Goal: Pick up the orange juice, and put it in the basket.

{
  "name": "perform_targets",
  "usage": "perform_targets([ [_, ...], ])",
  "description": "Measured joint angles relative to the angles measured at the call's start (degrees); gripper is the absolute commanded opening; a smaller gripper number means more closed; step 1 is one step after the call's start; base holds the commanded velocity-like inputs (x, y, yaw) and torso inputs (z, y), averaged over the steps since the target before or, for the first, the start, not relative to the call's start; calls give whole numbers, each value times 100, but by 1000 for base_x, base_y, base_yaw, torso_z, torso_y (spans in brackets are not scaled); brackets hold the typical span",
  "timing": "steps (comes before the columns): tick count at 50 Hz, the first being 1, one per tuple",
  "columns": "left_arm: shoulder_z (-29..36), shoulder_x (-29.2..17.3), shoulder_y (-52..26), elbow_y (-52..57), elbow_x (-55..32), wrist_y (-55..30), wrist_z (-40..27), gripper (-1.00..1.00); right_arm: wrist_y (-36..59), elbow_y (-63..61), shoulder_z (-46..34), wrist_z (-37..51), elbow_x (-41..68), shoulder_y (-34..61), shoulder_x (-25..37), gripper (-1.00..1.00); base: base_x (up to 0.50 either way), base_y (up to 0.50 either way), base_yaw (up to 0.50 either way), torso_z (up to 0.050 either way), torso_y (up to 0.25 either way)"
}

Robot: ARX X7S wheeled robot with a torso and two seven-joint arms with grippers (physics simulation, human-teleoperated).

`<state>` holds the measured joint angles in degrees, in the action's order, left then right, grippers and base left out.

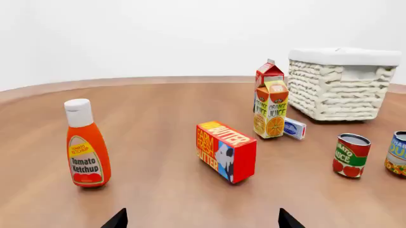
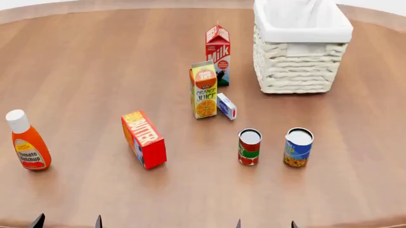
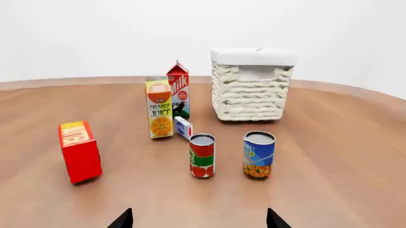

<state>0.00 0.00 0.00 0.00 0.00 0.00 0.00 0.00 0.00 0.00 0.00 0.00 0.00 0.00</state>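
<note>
On the brown wooden desk [image 2: 95, 61], a tomato ketchup bottle [image 2: 27, 141] stands upright closest to the left edge, white cap up. Next comes a red butter box [image 2: 144, 139] standing on its long side, toward the near edge. The orange juice [image 2: 204, 90] stands upright near the middle of the desk, gabled top up, untouched by either gripper. Just behind it, toward the far edge, stands the red-and-white milk carton [image 2: 218, 54]. A small white-and-blue box [image 2: 227, 106] lies just beside the juice carton's right side; whether they touch is unclear. Nearer the front edge stand two cans, apart from each other: a red-and-green tomato can [image 2: 249, 147] and a blue-labelled can [image 2: 298, 147]. The basket [image 2: 298, 66] sits toward the far right corner, its white liner folded over the rim, well apart from the juice.

The left gripper [image 2: 66, 221] and right gripper [image 2: 265, 224] show only as dark fingertips at the near edge, each pair spread apart and holding nothing.
</note>
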Motion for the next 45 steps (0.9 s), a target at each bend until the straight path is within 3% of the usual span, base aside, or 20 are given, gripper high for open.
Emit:
perform_targets([
  [28,349,-295,-16,-11,-300,21,-350,100,19,-48,-397,388,175,22,322,100,0,0,0,0,0],
  [45,508,-434,-20,-11,-436,31,-507,100,225,-311,-601,527,229,27,487,100,222,0,0,0,0],
])
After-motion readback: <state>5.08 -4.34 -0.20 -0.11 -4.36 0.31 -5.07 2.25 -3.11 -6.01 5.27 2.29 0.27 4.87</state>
